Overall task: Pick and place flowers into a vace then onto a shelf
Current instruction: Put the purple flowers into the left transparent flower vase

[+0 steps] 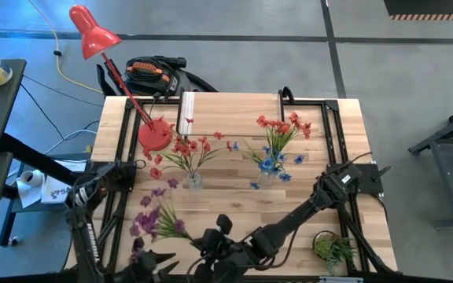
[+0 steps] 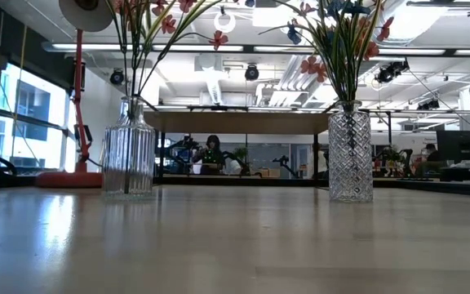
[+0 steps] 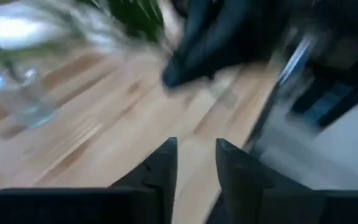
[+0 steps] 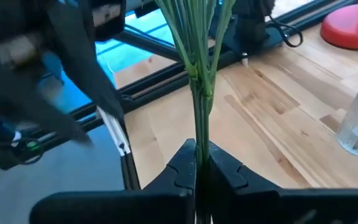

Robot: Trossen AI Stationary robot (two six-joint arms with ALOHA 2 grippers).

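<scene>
- Right end effector [image 4: 199, 163] clamped on purple flowers' [image 1: 154, 217] green stems, near desk [image 1: 234, 189] front edge.
- Left end effector [image 3: 196, 163] narrowly open, empty, at front-left.
- Two vases [image 2: 129, 147] hold flowers mid-desk.

Honestly can't make out any readable text, labels, brand names or numbers on anything in these views.

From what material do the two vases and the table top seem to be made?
Ribbed vase and diamond-pattern vase: clear and glossy, the room shows through them, so probably glass, though clear plastic is possible. Table top: light wood planks with visible grain and a smooth, slightly shiny finish.
</scene>
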